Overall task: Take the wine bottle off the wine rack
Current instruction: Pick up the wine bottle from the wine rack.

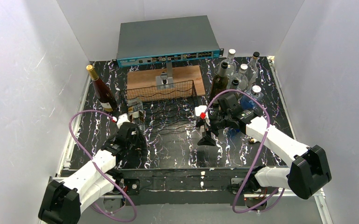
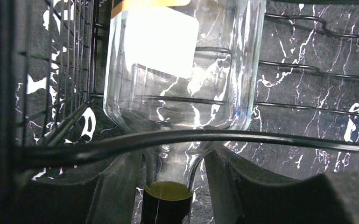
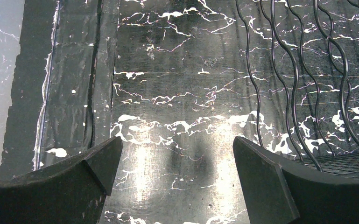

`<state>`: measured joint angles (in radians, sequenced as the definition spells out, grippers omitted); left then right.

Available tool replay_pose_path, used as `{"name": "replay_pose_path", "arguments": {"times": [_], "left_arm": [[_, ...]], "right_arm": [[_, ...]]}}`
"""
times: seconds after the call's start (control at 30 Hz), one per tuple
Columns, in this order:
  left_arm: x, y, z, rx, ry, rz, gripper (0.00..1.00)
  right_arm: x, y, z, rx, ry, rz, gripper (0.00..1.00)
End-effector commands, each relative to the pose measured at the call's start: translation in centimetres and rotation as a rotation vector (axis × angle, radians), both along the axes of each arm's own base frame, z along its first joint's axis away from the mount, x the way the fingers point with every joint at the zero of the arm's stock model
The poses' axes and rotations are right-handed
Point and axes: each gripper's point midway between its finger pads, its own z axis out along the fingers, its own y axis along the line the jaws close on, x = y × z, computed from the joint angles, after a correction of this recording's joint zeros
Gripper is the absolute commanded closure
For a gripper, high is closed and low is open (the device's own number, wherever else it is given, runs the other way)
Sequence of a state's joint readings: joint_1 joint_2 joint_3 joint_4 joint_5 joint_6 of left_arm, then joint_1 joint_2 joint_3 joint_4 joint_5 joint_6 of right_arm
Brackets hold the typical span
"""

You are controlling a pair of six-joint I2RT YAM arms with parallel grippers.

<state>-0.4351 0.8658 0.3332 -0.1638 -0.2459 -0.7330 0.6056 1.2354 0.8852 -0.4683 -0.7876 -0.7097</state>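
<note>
A clear glass wine bottle (image 2: 177,70) with a white label lies in the leftmost cradle of the black wire wine rack (image 1: 172,109), its neck pointing at my left gripper (image 2: 173,172). The foil-capped neck (image 2: 167,205) sits between the two fingers (image 2: 116,186). The left one lies against the glass and a narrow gap shows at the right one. A rack wire (image 2: 261,137) crosses in front of the neck. In the top view the bottle (image 1: 135,112) lies at the rack's left end. My right gripper (image 1: 205,133) hangs open over the marbled table (image 3: 182,70), just right of the rack, holding nothing.
A dark upright bottle (image 1: 102,91) stands at the back left. Several bottles (image 1: 238,77) cluster at the back right. A brown wooden board (image 1: 163,77) lies behind the rack, with a grey network switch (image 1: 165,39) beyond it. White walls enclose the table.
</note>
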Motion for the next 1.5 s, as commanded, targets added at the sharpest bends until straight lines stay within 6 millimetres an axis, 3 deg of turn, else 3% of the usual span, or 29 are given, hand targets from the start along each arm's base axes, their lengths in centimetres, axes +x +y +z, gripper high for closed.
{"name": "replay_pose_path", "arguments": {"times": [0.0,0.37,0.47,0.63,1.47], "left_arm": [[-0.4,0.2,-0.9,0.005,0.023,-0.002,0.54],[-0.4,0.1,-1.2,-0.014,0.033,-0.005,0.64],[-0.5,-0.1,-1.1,-0.019,0.032,-0.014,0.74],[-0.5,-0.6,-0.5,-0.036,0.027,-0.044,1.00],[-2.5,-1.6,1.2,-0.089,0.033,-0.139,1.00]], "right_arm": [[-0.2,0.1,-0.3,0.003,-0.004,0.017,0.02],[-0.3,0.1,-0.3,0.002,-0.005,0.022,0.02],[-0.3,0.1,-0.2,0.003,-0.007,0.023,0.02],[-0.3,0.1,-0.3,0.002,-0.008,0.023,0.01],[-0.4,0.0,-0.4,0.000,-0.012,0.031,0.02]]}}
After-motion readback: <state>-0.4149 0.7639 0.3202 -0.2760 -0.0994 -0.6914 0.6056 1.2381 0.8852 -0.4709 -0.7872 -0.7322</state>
